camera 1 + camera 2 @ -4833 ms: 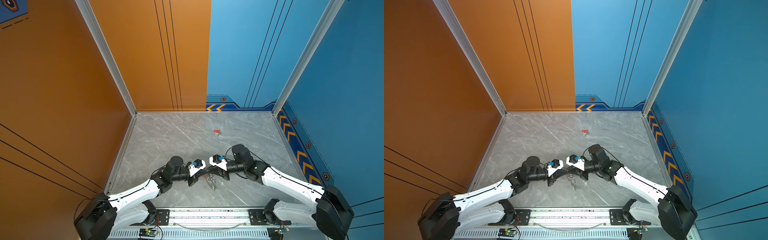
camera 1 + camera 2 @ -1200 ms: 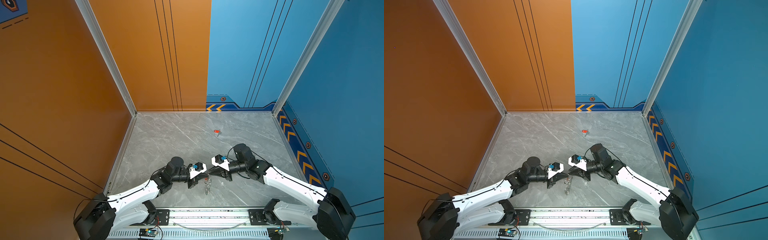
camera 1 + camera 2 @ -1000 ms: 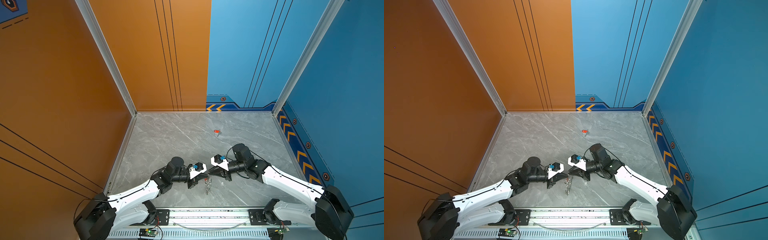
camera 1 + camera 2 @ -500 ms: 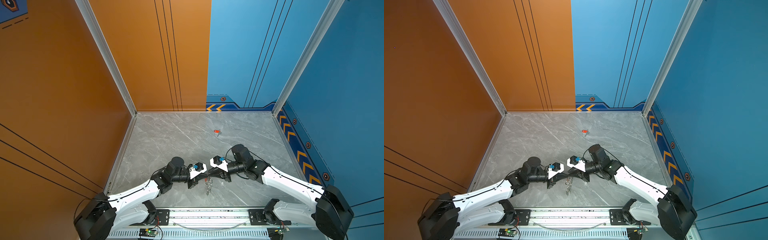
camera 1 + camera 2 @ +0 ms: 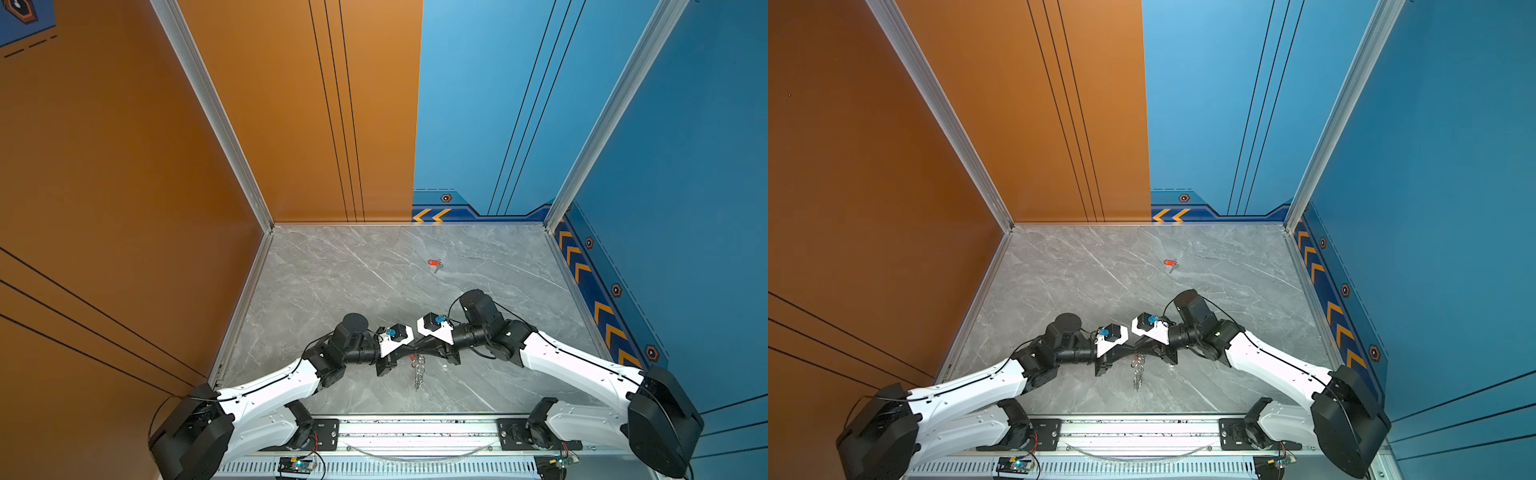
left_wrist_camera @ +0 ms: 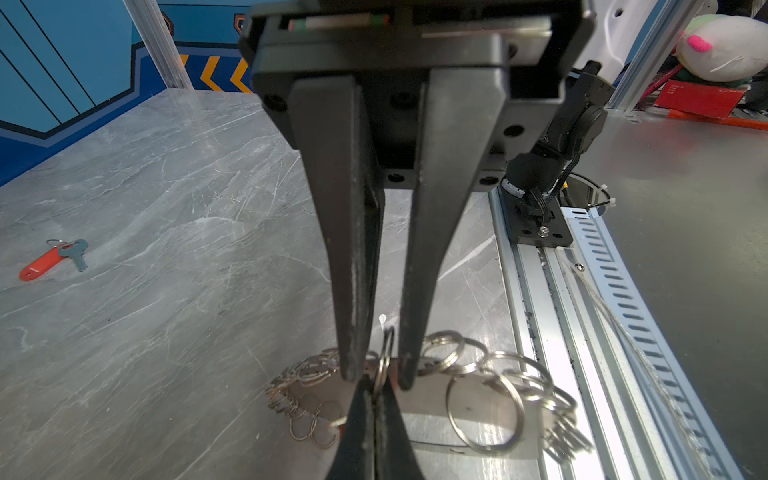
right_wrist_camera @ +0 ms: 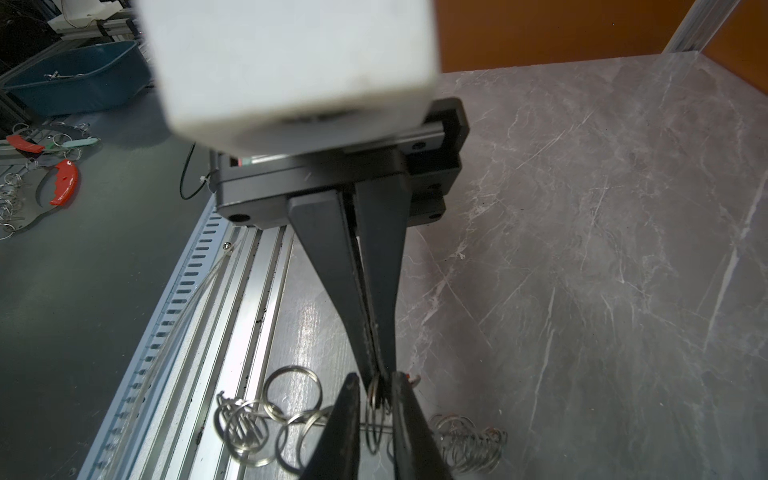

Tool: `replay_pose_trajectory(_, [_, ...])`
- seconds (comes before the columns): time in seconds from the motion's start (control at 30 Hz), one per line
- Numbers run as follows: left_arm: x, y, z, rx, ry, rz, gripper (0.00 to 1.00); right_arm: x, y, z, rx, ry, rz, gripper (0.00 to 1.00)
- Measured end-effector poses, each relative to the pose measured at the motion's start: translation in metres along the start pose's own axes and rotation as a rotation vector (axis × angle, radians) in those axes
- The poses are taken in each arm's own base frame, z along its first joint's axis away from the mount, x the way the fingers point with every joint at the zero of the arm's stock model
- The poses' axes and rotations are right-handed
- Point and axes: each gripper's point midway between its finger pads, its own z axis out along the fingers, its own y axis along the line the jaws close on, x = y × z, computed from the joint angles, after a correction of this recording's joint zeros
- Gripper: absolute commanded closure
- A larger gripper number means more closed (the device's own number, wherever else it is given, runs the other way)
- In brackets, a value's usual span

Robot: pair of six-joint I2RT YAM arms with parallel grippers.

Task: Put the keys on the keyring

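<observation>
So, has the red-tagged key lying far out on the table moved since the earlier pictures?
No. In a top view the key stays put, equally far from the yellow chevrons.

Table point(image 5: 332, 270) lies open all around the far key point(image 5: 433, 262).

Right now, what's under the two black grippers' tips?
A metal keyring band edged with silver split rings, hanging above the grey marble table; the shut left gripper holds one ring upright. Covered: the band's middle and most of an orange-red tag.
</observation>
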Motion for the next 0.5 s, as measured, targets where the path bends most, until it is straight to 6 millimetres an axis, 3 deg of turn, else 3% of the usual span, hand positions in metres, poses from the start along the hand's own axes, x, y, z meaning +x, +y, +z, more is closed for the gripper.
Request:
replay_pose_trajectory(0.33, [0.0006,0.0013,-0.0001,-0.007,0.003,-0.002,0.99,0.0007,-0.0011,0.0007,0.009,0.01,-0.004,1.0])
replay_pose_trajectory(0.5, [-0.0006,0.0028,-0.0002,-0.015,-0.001,-0.001,0.84,-0.0025,-0.0066,-0.0015,0.045,-0.011,0.013,1.0])
